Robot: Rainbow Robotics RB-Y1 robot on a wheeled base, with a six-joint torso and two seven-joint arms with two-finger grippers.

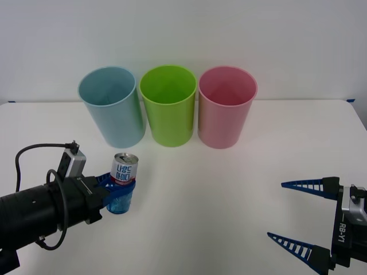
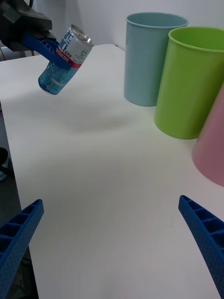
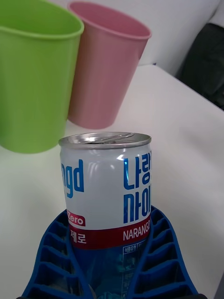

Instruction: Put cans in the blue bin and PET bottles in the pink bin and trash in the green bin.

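Left jaws (image 1: 119, 192): mine were clenched around the lower half of the can (image 1: 123, 182), low and left of centre in the front frame.
Can: it stood top-up between my jaws in the front frame; in the right wrist frame, upper left, it looked lifted clear of the surface (image 1: 218, 195) and leaning.
Right jaws (image 1: 298, 216): these hung released, spread wide, at the lower right of the front frame, holding nothing.
Blue bin (image 1: 112, 106): it stood at the left end of the row across the upper middle of the front frame, above my held can and near it.
Green bin (image 1: 168, 104): middle of the row, just beside the blue one.
Pink bin (image 1: 226, 106): right end of the row.
Progress: I judged the can picked up but not yet dropped, so carrying it over the blue rim and letting go remained. I saw no bottles or trash on the surface, and could not tell whether anything lay inside the bins.
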